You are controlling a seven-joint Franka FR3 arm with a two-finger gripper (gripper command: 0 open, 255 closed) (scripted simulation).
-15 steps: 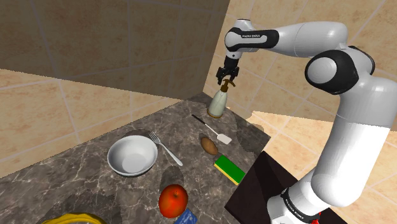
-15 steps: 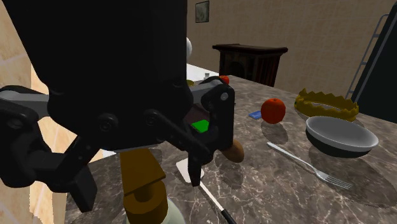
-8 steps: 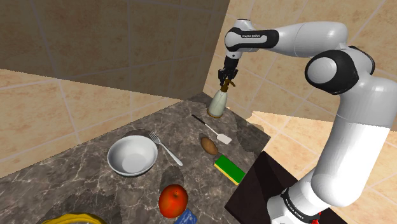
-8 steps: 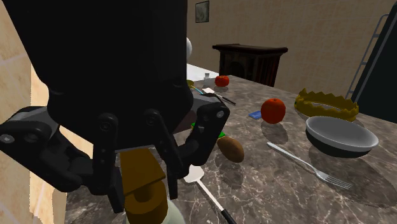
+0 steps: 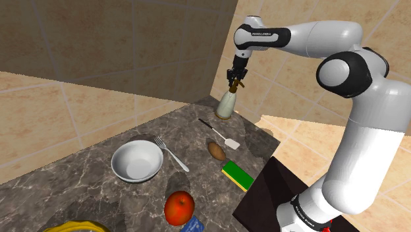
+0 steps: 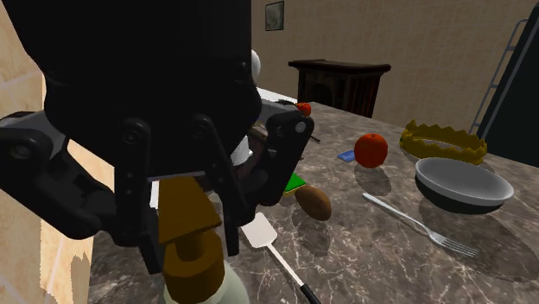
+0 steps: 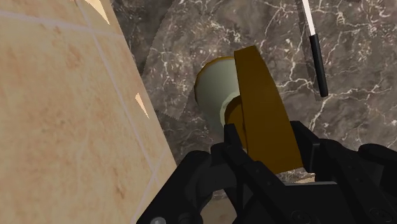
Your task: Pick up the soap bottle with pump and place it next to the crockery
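**End effector clamped on the pump**

The end effector (image 5: 235, 77) points down, its 2 fingers closed on the brown pump head (image 7: 262, 105). Below it the pale soap bottle (image 5: 227, 105) hangs upright slightly above the far corner of the dark marble worktop (image 5: 85, 178), just beside the tiled wall (image 7: 63, 114). A spatula (image 5: 231, 142) lies near. The white bowl (image 5: 137, 161) and 1 fork (image 5: 170, 153) sit side by side, toward the shoulder view's left.

Dark marbled counter (image 5: 79, 181), white bowl (image 5: 137, 162) at the shoulder view's left, fork (image 5: 172, 154) just beside it, spatula (image 5: 218, 132) farther back, brown potato (image 5: 216, 150), green sponge (image 5: 238, 174) at right edge, red apple (image 5: 178, 207) nearest.
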